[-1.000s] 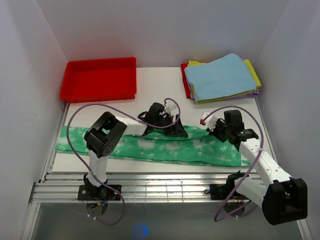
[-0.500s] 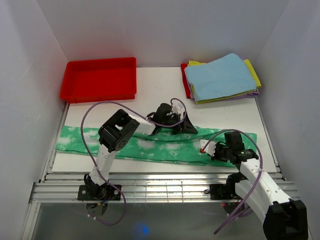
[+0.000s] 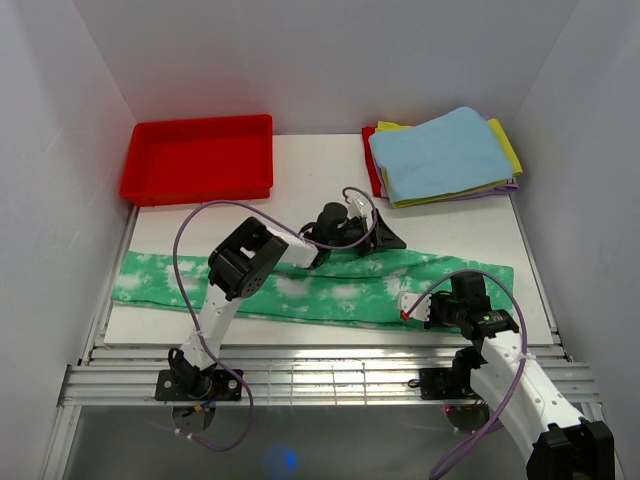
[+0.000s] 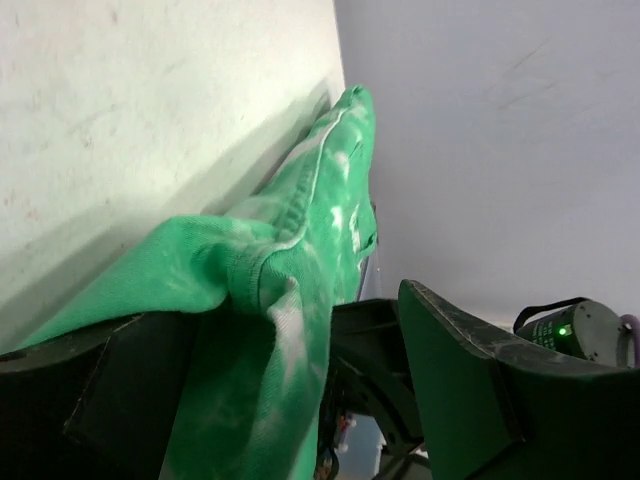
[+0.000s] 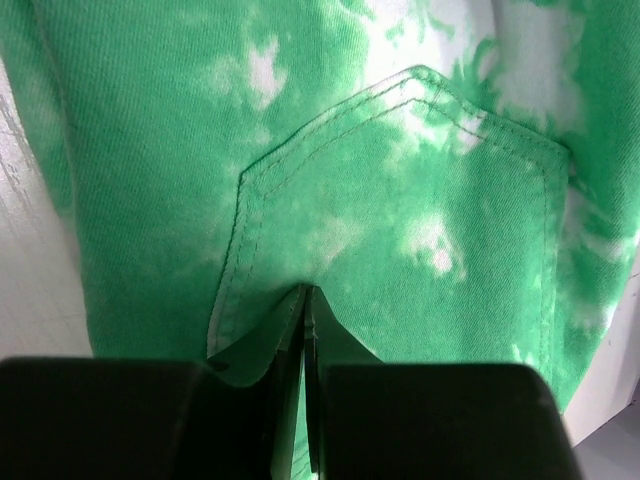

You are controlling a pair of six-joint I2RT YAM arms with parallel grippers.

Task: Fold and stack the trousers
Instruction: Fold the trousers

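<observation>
Trousers (image 3: 340,296) spread flat on the near half of the bench (image 3: 310,170), long axis running left to right, roughly parallel to the near edge. Leg ends toward the left wall, waist end toward the right, with a stitched pocket showing in the right wrist view. Apparently doubled lengthwise into one narrow band, though hard to confirm from above. Left end effector (image 3: 384,238) at the far edge of the band, a little right of its middle, fingers (image 4: 470,380) spread wide and released, with a raised fold of green cloth lying loose between them. Right end effector (image 5: 305,320) low over the waist end, clenched tight, tips meeting on the pocket and pinching a small ridge of the fabric. Red tray (image 3: 200,126) at the far left corner, well apart from the trousers. Stack of cloths (image 3: 440,150) at the far right corner, light blue on top with yellow beneath, likewise apart from the green band.
</observation>
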